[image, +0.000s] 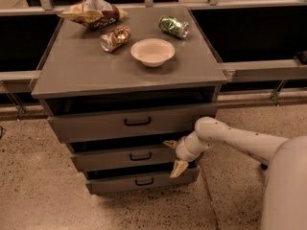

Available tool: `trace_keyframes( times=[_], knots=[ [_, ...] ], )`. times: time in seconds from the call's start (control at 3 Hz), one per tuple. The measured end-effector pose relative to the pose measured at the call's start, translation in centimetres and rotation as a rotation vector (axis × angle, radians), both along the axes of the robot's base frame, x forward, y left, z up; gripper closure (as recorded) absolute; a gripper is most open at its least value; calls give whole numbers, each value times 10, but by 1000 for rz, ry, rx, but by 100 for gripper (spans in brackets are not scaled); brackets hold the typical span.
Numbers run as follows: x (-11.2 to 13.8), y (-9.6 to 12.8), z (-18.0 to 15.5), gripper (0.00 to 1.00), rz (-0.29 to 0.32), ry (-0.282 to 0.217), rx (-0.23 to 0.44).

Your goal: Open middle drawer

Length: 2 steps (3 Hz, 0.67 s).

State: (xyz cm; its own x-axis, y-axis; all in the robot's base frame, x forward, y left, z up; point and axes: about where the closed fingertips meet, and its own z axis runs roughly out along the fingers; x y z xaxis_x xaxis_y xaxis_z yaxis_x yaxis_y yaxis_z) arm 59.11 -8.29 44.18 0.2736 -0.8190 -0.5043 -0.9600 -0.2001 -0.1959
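Note:
The grey cabinet has three drawer fronts stacked one under the other. The middle drawer (124, 157) is the mid-sized front with a small black bar handle (140, 156); a dark gap shows above it. My gripper (174, 156) is at the right end of the middle drawer front, with one tan finger (170, 143) above it and the other finger (179, 168) below, over the bottom drawer. The fingers stand spread apart. The white arm (240, 143) reaches in from the right.
The top drawer (134, 122) and bottom drawer (141, 180) are each slightly out. On the cabinet top (76, 66) lie a chip bag (93, 11), a brown can (115, 38), a green can (173, 26) and a white bowl (152, 51). Speckled floor surrounds the cabinet.

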Motion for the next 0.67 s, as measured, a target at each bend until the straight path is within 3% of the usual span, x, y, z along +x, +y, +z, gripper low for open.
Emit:
trace_keyframes(
  times=[0.33,0.67],
  knots=[
    [-1,3,-3,47,15,18,-4],
    [0,4,2,49,16,20,-2]
  ],
)
